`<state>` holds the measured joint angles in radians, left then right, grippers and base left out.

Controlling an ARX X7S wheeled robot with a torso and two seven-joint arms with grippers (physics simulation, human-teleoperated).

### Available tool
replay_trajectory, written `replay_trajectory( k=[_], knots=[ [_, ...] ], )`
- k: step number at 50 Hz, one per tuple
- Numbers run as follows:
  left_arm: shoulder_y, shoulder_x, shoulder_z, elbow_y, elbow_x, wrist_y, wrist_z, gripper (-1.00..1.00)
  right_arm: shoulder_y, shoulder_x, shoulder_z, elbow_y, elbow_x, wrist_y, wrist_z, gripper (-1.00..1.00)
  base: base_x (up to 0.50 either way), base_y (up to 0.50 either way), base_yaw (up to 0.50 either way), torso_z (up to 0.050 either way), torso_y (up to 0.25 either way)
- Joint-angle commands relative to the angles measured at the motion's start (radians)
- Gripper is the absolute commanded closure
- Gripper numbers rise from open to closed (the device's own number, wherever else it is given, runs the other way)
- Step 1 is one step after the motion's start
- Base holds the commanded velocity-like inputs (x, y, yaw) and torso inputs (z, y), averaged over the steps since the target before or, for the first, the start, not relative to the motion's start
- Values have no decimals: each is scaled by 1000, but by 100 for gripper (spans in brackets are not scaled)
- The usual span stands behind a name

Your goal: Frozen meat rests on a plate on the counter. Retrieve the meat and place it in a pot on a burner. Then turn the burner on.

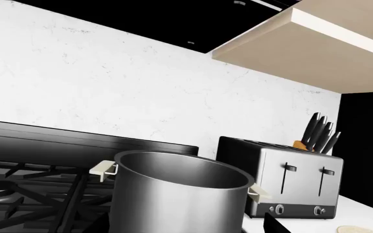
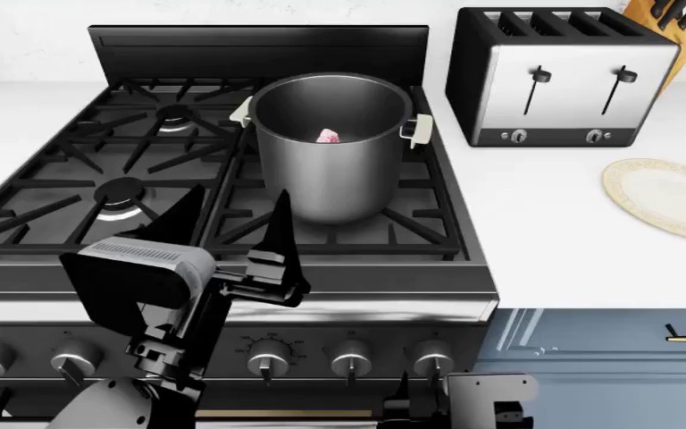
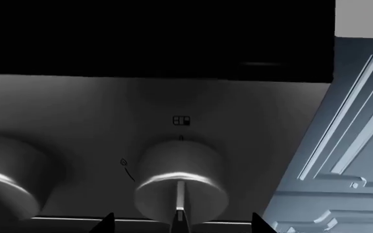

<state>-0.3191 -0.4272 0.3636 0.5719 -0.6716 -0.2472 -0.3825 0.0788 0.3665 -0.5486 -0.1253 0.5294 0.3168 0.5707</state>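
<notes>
Frozen meat [image 2: 329, 136] is seen inside the pot [image 2: 331, 170] on the 5 o'clock burner. Left gripper [image 2: 230, 234] jaws are spread; right gripper [image 3: 181, 224] jaws are spread around a knob [image 3: 181, 180].

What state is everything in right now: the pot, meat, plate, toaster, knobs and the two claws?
Pot: upright on a stove grate, lid off.
Meat: inside the pot.
Plate: on the counter, bare.
Toaster: levers up, slots empty.
Knob: unturned, pointer straight.
Burners: no flame.
Left claw: open, holding nothing.
Right claw: open, facing the knob.
</notes>
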Motion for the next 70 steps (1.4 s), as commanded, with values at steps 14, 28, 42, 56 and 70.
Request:
replay_trajectory(
  k=[14,28,42,56,70],
  knots=[
    [-3,-1,4,-7,-3,5,0,-100,23,-7,-7,24,6,16,-2,-100,0,0,0,0,0],
    [-4,-5,4,-5,-7,6,-4,-100,35,-10,-11,26,7,27,5,100,0,0,0,0,0],
    [-4,-6,5,-5,-9,9,-7,-100,31,-9,-10,30,9,18,6,100,0,0,0,0,0],
    [-2,-9,5,-4,-12,14,-9,-100,37,-4,-22,21,-9,35,27,100,1,0,1,0,0],
    [-3,-11,5,-3,-15,16,-11,-100,61,17,-73,-43,-84,122,105,100,-2,0,0,0,0]
  ],
)
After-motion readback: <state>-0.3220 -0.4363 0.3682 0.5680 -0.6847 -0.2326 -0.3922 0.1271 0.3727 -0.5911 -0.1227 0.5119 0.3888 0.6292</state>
